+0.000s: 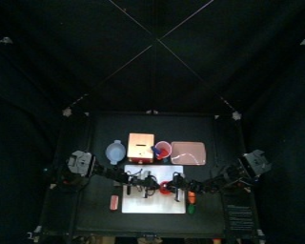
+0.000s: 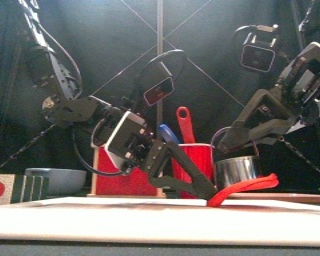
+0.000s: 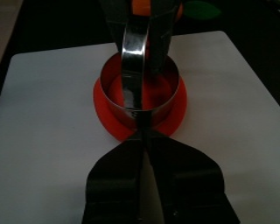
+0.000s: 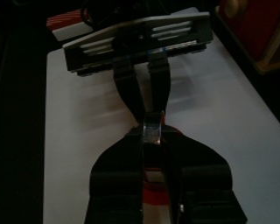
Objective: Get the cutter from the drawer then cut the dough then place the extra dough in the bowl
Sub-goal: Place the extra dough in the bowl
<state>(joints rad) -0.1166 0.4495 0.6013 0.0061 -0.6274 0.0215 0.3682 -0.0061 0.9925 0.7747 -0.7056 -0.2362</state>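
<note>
The red dough ring (image 3: 104,109) is held up above the middle of the white cutting board (image 3: 49,131) around the metal cutter (image 2: 236,172), its 3 o'clock side curling up in the front view. The left gripper (image 3: 146,142) is pinching the ring's 9 o'clock rim, jaws closed to a point, while the right gripper (image 4: 154,131) is apparently clamping the cutter from 3 o'clock. The step in hand looks like freeing the extra dough: next, the ring needs lifting clear of the cutter and carrying to the blue-grey bowl (image 1: 114,151) at 10 o'clock.

Red cup (image 2: 196,160) (blue knife (image 2: 167,132), red knife (image 2: 186,120) inside) stands beside pink tray (image 1: 190,152).
</note>
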